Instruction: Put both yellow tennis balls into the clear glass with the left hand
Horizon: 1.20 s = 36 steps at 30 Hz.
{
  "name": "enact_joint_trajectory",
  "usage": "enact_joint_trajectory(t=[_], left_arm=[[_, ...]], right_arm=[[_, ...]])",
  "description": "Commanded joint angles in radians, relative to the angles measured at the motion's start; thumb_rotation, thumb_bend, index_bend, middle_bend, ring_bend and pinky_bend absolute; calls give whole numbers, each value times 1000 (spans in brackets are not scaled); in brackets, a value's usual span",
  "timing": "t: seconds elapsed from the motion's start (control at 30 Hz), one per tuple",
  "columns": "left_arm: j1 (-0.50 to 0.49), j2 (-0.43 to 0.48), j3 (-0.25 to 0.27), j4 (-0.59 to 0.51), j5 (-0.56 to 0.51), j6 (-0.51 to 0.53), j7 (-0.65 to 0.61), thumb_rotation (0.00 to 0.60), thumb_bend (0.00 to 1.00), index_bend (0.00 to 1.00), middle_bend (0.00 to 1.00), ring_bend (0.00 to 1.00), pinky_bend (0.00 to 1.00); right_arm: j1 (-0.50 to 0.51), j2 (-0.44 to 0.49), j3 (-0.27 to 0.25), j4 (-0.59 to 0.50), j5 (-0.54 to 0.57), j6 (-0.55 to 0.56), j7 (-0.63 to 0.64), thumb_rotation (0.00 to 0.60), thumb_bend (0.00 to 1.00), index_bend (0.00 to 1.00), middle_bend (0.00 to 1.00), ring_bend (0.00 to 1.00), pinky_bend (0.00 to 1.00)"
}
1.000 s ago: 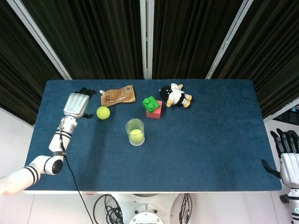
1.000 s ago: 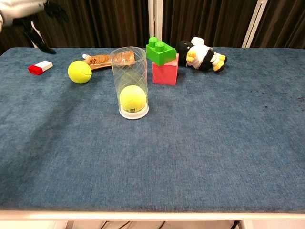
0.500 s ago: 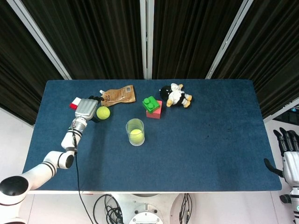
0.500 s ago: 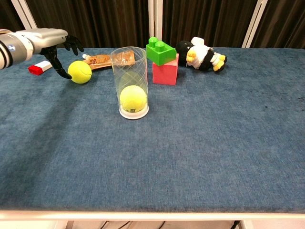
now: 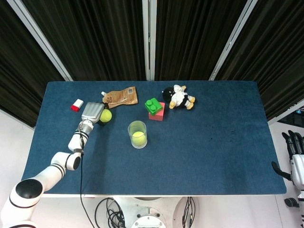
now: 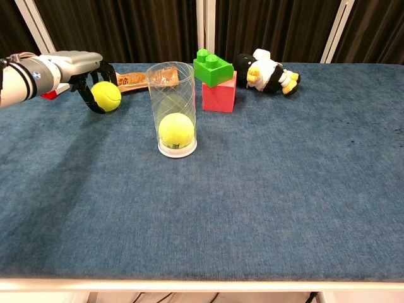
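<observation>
One yellow tennis ball (image 5: 137,137) (image 6: 175,130) lies at the bottom of the upright clear glass (image 5: 137,128) (image 6: 172,88) near the table's middle. The other tennis ball (image 5: 107,115) (image 6: 106,96) rests on the blue cloth to the left of the glass. My left hand (image 5: 93,112) (image 6: 77,65) reaches over that ball from the left, thumb low on its near-left side and fingers arched over its far side. The ball still sits on the table. My right hand (image 5: 295,154) hangs off the table's right edge, fingers spread, holding nothing.
A brown pouch (image 5: 120,97) (image 6: 142,78) lies just behind the loose ball. A green brick (image 5: 153,105) (image 6: 213,67) sits on a red block (image 5: 158,115) (image 6: 219,95) right of the glass, beside a plush toy (image 5: 178,98) (image 6: 265,71). A small red-and-white item (image 5: 77,105) lies far left.
My left hand has travelled right and down from the far-left edge until it cups the loose ball. The ball and glass have not moved. My right hand has barely moved.
</observation>
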Motion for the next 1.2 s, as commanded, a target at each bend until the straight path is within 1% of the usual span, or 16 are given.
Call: enact_joint_trajectory(t=[0.03,0.17,0.27,0.33,0.4,0.43,0.53,0.57,0.63,0.67,0.73,0.77,0.83,0.97,1.07,1.2], left_arm=[[5,-20,7,28,32,23,-34,600,143,500,449,504,889],[7,-36,12,56,62,52,-65,600,155,579,524,574,936],[15,-38,7,56,84,105,-95,600,169,619,573,613,959],[22,-23,1,31,95,144,-111,600,181,627,581,617,965],[32,11,-13,-22,107,206,-119,600,184,630,584,616,965],[38,32,-19,-56,110,230,-119,600,184,631,585,616,965],[68,130,-49,-224,112,317,-100,600,185,632,586,616,965],[83,180,-67,-320,106,349,-94,600,186,632,586,617,965],[107,253,-90,-466,88,377,-74,600,191,632,584,620,966],[122,302,-110,-569,74,394,-65,600,195,632,583,625,968],[139,367,-131,-707,55,411,-40,600,201,632,584,634,975],[148,403,-138,-787,48,421,-16,600,204,632,586,637,977],[158,452,-136,-905,44,433,44,600,207,632,587,640,978],[161,478,-109,-1040,56,452,149,600,205,632,586,642,978],[153,461,-95,-1081,57,457,194,600,205,632,584,641,978],[137,436,-82,-1101,57,450,232,600,204,631,584,639,978]], right_arm=[[0,-1,0,0,1,0,-1,600,200,0,0,0,0],[-1,-2,1,1,6,-1,-2,600,200,0,0,0,0],[-1,-2,2,1,5,-2,-3,600,199,0,0,0,0],[0,-3,2,2,5,-3,-3,600,200,0,0,0,0],[1,-3,2,2,4,-5,-3,600,199,0,0,0,0],[2,-3,2,2,4,-6,-4,600,200,0,0,0,0],[4,-5,1,3,1,-9,-3,600,200,0,0,0,0],[6,-6,1,4,-1,-10,-3,600,200,0,0,0,0],[8,-6,0,6,-3,-13,-3,600,200,0,0,0,0],[9,-5,-2,6,-5,-18,2,600,199,0,0,0,0],[10,-4,-2,6,-6,-20,8,600,199,0,0,0,0],[10,-3,-3,7,-8,-18,8,600,199,0,0,0,0],[8,-2,-4,5,-14,-13,6,600,199,0,0,0,0],[5,4,-4,0,-22,-2,9,600,199,0,0,0,0],[-1,6,-8,-1,-30,9,15,600,200,0,0,0,0],[-7,9,-10,1,-33,14,34,600,200,0,0,0,0]])
